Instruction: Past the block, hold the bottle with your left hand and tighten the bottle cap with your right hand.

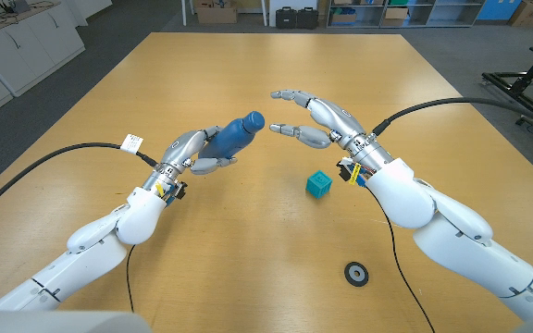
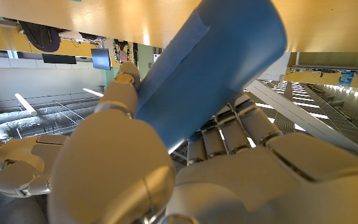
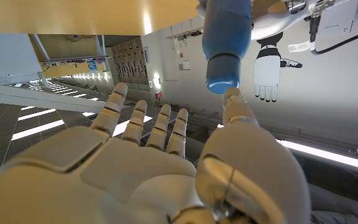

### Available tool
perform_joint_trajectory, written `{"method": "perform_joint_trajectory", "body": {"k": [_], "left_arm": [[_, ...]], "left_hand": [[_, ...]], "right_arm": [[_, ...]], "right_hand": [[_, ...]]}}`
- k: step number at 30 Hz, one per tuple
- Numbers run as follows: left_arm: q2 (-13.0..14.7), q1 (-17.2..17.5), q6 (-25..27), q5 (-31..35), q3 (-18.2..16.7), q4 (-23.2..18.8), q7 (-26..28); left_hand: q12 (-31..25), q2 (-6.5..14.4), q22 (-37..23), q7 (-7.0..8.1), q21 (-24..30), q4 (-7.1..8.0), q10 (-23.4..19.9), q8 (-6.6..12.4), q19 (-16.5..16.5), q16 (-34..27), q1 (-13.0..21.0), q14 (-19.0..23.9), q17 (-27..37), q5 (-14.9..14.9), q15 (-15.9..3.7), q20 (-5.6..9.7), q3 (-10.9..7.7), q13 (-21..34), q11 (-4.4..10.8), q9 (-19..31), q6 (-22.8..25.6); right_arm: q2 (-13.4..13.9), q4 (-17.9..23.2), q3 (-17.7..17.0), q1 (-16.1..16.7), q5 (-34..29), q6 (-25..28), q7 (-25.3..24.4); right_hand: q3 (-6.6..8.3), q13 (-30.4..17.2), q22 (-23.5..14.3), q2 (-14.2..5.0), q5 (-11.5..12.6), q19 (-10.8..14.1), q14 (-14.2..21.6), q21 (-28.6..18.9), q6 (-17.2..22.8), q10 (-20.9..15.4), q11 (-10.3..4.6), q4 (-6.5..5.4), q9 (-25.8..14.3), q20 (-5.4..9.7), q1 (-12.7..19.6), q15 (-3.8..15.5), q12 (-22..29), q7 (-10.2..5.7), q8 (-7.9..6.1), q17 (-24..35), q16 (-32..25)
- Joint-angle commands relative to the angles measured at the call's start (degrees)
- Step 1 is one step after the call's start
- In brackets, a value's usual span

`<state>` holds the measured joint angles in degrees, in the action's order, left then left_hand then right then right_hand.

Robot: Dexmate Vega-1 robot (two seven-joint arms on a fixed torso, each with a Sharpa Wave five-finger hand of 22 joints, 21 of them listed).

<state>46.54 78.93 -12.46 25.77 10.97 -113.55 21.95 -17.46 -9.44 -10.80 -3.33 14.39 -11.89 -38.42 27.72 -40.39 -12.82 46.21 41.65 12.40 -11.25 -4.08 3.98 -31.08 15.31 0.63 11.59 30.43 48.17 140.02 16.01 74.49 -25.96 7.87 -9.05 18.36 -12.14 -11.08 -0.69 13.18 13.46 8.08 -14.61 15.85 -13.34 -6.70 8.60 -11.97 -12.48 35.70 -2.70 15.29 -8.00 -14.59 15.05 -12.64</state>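
Head view: my left hand (image 1: 192,153) grips the blue bottle (image 1: 237,135) mid-frame, cap (image 1: 255,119) tipped toward my open right hand (image 1: 315,120) for twisting.

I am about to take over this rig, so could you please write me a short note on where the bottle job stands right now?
Left robot hand: grips the blue plastic bottle, lifted off the wooden table, cap end tilted toward the right hand.
Right robot hand: open, fingers spread, close to the blue cap but not gripping it.
Small teal cube block: on the table, near the right wrist.
Done: bottle held.
Left: close on the cap and tighten.
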Motion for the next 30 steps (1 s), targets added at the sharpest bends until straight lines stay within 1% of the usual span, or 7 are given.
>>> {"method": "perform_joint_trajectory", "body": {"k": [1, 8, 9, 12, 21, 25, 30], "left_arm": [[0.0, -1.5, 0.3, 0.6, 1.1, 0.4, -0.7], [0.1, -2.2, 0.4, 1.7, 1.4, 0.2, -0.6], [0.2, -2.3, 0.5, 1.9, 1.4, 0.1, -0.5], [0.2, -2.3, 0.4, 2.0, 1.4, 0.0, -0.3], [0.4, -2.2, 0.4, 2.5, 1.4, -0.2, -0.2], [0.7, -1.8, 1.3, 4.7, 1.4, -1.0, 0.6], [0.5, -1.3, 1.4, 4.9, 1.2, -1.3, 1.3]], "left_hand": [[-0.4, 10.8, -0.3, 8.86, 0.2, 2.26, -7.3, 0.53, -0.1, 0.0, 9.4, 0.5, 0.1, -0.5, -9.27, 7.21, -1.82, 0.3, 7.02, 0.3, 9.9], [-0.3, 10.9, -0.3, 8.84, 0.2, 2.31, -7.3, 0.53, -0.1, -0.1, 9.4, 0.7, 0.2, -0.5, -9.28, 7.22, -1.78, 0.4, 6.86, 0.3, 9.9], [-0.4, 10.9, -0.3, 8.83, 0.2, 2.3, -7.4, 0.53, -0.1, -0.1, 9.4, 0.7, 0.2, -0.5, -9.29, 7.22, -1.78, 0.4, 6.87, 0.3, 9.9], [-0.4, 10.9, -0.3, 8.83, 0.2, 2.3, -7.5, 0.54, -0.2, -0.1, 9.4, 0.7, 0.2, -0.5, -9.29, 7.21, -1.76, 0.4, 6.86, 0.3, 9.9], [-0.3, 10.9, -0.3, 8.91, 0.2, 2.24, -7.4, 0.6, -0.2, 0.0, 9.4, 0.7, 0.2, -0.5, -9.32, 7.21, -1.71, 0.5, 6.8, 0.3, 10.1], [-0.3, 11.0, -0.3, 8.82, 0.2, 2.23, -7.5, 0.64, -0.2, 0.0, 9.4, 0.7, 0.2, -0.5, -9.32, 7.2, -1.69, 0.5, 6.78, 0.3, 10.2], [-0.3, 11.0, -0.3, 8.82, 0.2, 2.24, -7.7, 0.66, -0.2, 0.0, 9.4, 0.8, 0.2, -0.5, -9.3, 7.22, -1.65, 0.6, 6.78, 0.3, 10.2]], "right_arm": [[1.3, 1.6, -1.2, 0.3, -0.1, -0.2, 1.8], [1.9, 2.6, -1.7, 0.3, 0.3, 0.7, 3.6], [2.0, 2.7, -1.7, 0.3, 0.3, 0.9, 3.8], [2.0, 3.0, -1.7, 0.3, 0.0, 1.5, 4.1], [1.8, 4.5, -0.8, 0.5, -2.2, 3.8, 4.6], [2.0, 5.0, -0.7, 0.7, -2.7, 4.6, 5.2], [2.4, 5.9, -0.5, 0.4, -3.2, 5.8, 6.7]], "right_hand": [[0.28, -0.1, -0.2, 0.07, 0.4, 0.9, 0.8, -0.1, -0.5, -0.8, -0.65, 0.03, 0.0, 0.12, 0.7, 0.06, 0.4, 1.1, 0.48, 0.3, -0.6], [-0.04, -0.1, -0.2, 0.55, 0.3, 1.3, 1.8, -0.1, -1.7, -0.9, -0.64, -0.17, 0.0, 0.09, 0.2, 0.31, 0.4, 3.16, 1.12, 0.5, -0.9], [-0.27, -0.1, -0.3, 0.85, 0.2, 1.6, 1.9, -0.2, -2.2, -0.6, 0.09, -0.3, 0.0, 0.08, -0.2, 0.27, 0.3, 4.02, 1.37, 0.5, -1.0], [-0.42, -0.1, -0.3, 1.06, 0.2, 1.8, 1.9, -0.2, -2.8, -0.2, 0.15, -0.37, 0.0, 0.07, -0.4, 0.27, 0.2, 4.55, 1.67, 0.6, -0.9], [-0.55, -0.2, -0.3, 1.29, 0.1, 2.1, 2.2, -0.3, -2.7, -0.6, 0.13, -0.41, -0.1, 0.1, -0.6, 0.31, 0.4, 4.51, 1.63, 0.7, -1.0], [-0.6, -0.2, -0.3, 1.38, 0.2, 2.6, 2.7, -0.4, -2.1, -1.1, -0.06, -0.43, -0.1, 0.14, -0.6, 0.43, 0.6, 4.3, 1.42, 0.7, -1.2], [-0.71, -0.2, -0.3, 1.63, 0.2, 3.6, 4.0, -0.6, -0.2, -3.6, -0.33, -0.45, -0.2, 0.14, -0.7, 1.54, 1.5, 3.6, 0.71, 0.8, -1.6]]}}
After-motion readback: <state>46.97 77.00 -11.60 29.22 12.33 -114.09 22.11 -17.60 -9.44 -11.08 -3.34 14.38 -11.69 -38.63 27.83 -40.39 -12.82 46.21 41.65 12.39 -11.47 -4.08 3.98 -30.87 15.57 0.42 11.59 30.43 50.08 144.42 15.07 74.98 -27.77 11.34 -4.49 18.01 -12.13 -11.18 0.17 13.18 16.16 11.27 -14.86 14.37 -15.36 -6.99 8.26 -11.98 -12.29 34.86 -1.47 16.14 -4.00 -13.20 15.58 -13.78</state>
